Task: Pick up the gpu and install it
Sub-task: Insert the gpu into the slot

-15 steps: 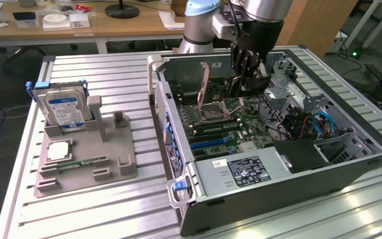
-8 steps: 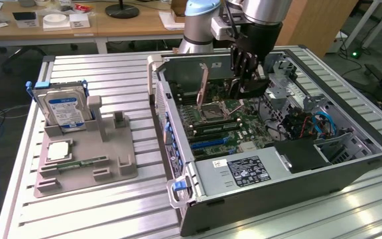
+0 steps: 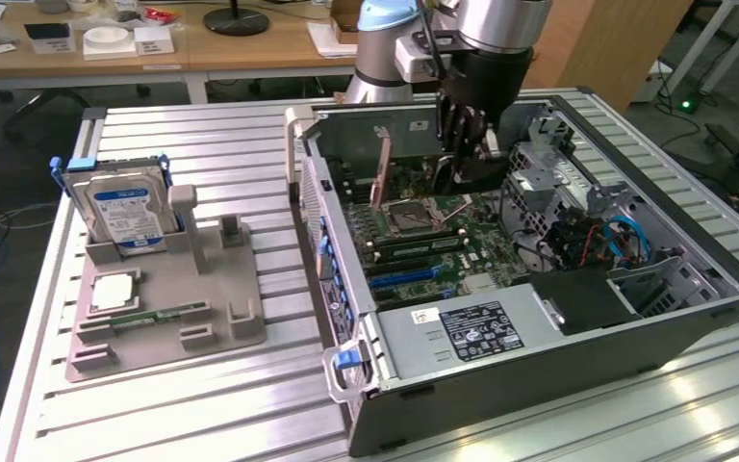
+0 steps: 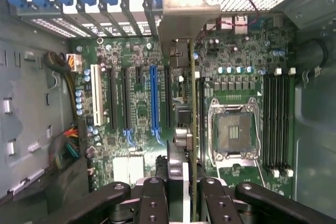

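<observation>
Right at the gripper (image 4: 184,191) we've got the dark fingers (image 4: 152,200) clenched on the gpu (image 4: 184,24). The card sits edge-on between the jaws, and its silvery bracket is at the end farthest from them. In the exterior view the gripper (image 3: 464,154) is down inside the open computer case (image 3: 677,318), with the gpu (image 3: 470,175) hanging under it just above the board. We can't tell whether the card touches a slot.

Beneath the jaws lies the green motherboard (image 4: 236,61). To one side of the held card we see the blue expansion slot (image 4: 154,98), a few black slots, and the white slot (image 4: 95,95) beyond them. To the other side is the bare processor socket (image 4: 233,132), with the memory slots (image 4: 278,124) beyond that.

Well away from the jaws, out on the slatted table (image 3: 216,414), a grey tray (image 3: 216,308) stands at the exterior view's left. It holds the hard drive (image 3: 123,207) upright and a green memory stick (image 3: 158,316) standing on its long edge.
</observation>
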Controlling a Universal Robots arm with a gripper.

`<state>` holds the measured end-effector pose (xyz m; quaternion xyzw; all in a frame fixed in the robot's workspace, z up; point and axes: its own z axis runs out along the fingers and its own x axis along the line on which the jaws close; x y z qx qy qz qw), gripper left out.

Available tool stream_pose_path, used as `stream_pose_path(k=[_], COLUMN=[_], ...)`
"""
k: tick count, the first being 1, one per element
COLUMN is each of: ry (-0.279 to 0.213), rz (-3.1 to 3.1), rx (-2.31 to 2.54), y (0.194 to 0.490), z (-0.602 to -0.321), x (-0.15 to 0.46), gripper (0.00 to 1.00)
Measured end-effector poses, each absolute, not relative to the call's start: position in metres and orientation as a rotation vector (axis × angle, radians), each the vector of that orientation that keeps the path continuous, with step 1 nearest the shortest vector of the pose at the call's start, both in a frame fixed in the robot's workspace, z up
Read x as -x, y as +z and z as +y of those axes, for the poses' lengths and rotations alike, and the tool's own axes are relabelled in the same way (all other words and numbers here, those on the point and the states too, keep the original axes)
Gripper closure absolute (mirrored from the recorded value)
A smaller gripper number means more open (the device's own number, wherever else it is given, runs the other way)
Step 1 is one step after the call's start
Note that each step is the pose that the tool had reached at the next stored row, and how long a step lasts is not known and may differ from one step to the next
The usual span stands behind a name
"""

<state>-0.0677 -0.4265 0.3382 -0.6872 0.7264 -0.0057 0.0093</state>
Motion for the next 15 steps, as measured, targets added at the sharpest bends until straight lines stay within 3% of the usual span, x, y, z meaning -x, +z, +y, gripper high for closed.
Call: stream_pose_path(k=[15], ry=[-0.023], rz=[2.266], rx=[2.144], y=[0.321], z=[-0.432], x=[0.076], gripper=[0.72])
